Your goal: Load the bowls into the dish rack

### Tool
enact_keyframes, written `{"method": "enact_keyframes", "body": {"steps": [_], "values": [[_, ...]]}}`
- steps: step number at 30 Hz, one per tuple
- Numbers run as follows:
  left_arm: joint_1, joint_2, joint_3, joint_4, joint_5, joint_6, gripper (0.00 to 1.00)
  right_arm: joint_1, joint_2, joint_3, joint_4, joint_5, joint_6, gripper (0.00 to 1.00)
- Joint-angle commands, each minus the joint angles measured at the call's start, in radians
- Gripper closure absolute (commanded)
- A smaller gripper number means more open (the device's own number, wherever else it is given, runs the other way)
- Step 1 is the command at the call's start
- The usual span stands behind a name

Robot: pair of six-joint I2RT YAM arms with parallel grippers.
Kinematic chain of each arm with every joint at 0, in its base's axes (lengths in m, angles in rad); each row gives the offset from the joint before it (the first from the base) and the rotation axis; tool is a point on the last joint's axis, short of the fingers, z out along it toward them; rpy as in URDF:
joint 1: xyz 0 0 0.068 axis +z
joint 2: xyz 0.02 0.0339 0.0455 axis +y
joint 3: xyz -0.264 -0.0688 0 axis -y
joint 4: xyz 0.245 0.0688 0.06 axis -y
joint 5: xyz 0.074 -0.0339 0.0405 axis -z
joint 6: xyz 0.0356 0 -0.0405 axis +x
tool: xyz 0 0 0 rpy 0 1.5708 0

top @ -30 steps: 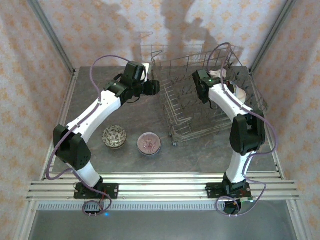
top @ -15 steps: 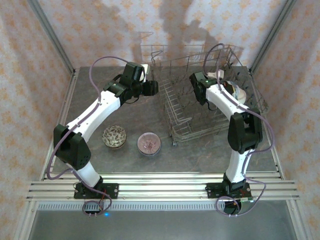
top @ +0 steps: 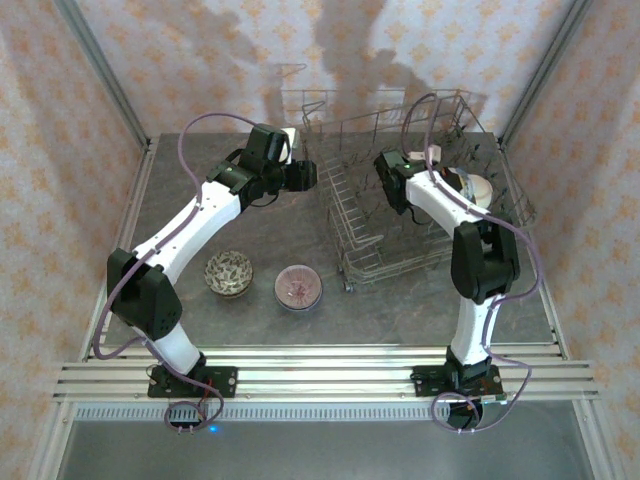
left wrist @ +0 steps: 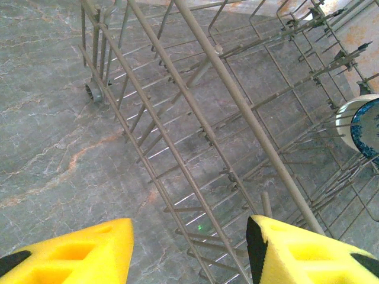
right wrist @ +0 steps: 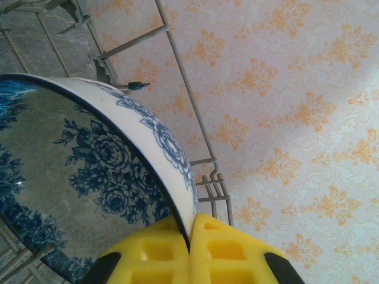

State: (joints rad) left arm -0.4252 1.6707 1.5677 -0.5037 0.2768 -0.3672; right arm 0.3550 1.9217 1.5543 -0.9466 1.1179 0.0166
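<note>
Blue-and-white china is gripped at its rim: the blue-and-white bowl (right wrist: 89,160) is pinched edge-on by the clenched right gripper (right wrist: 189,231) above the wires of the dish rack (top: 370,235). Over the last second the right wrist has only edged slightly leftward over the rack, so seating the bowl among the tines is judged close. The left gripper (left wrist: 189,251) has been kept parted and empty at the rack's left side. A patterned bowl (top: 229,272) and a pink bowl (top: 298,287) are left on the table (top: 400,310).

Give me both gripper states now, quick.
Left gripper: open, holding nothing.
Right gripper: closed on the rim of the blue-and-white bowl.
</note>
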Motion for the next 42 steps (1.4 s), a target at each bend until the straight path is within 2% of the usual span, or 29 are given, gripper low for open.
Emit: {"method": "enact_keyframes", "body": {"steps": [1,9,19,21,28,29,31,33,42], "values": [[0.004,-0.021,-0.006,0.020,-0.007,-0.007,0.46,0.011,0.012,0.003,-0.024,0.044,0.020,1.00],[0.005,-0.022,-0.010,0.022,-0.007,-0.013,0.46,0.013,0.046,0.039,-0.049,0.024,0.032,1.00],[0.004,-0.023,-0.015,0.020,-0.017,-0.016,0.46,0.012,0.050,0.032,-0.050,-0.007,0.032,0.89],[0.005,-0.023,-0.014,0.018,-0.018,-0.015,0.46,0.012,0.056,0.032,-0.050,-0.012,0.030,0.83],[0.005,-0.026,-0.005,0.006,-0.025,-0.009,0.46,0.012,0.080,0.045,-0.053,-0.046,0.039,0.80],[0.004,-0.027,-0.002,0.004,-0.027,-0.009,0.46,0.012,0.082,0.046,-0.055,-0.054,0.041,0.73],[0.005,-0.026,0.000,-0.001,-0.029,-0.009,0.46,0.012,0.089,0.047,-0.052,-0.067,0.040,0.71],[0.005,-0.029,0.002,-0.007,-0.032,-0.009,0.46,0.012,0.096,0.049,-0.049,-0.075,0.040,0.63],[0.005,-0.049,-0.019,-0.028,-0.054,-0.003,0.46,0.003,0.130,0.058,-0.032,-0.133,0.043,0.61]]}}
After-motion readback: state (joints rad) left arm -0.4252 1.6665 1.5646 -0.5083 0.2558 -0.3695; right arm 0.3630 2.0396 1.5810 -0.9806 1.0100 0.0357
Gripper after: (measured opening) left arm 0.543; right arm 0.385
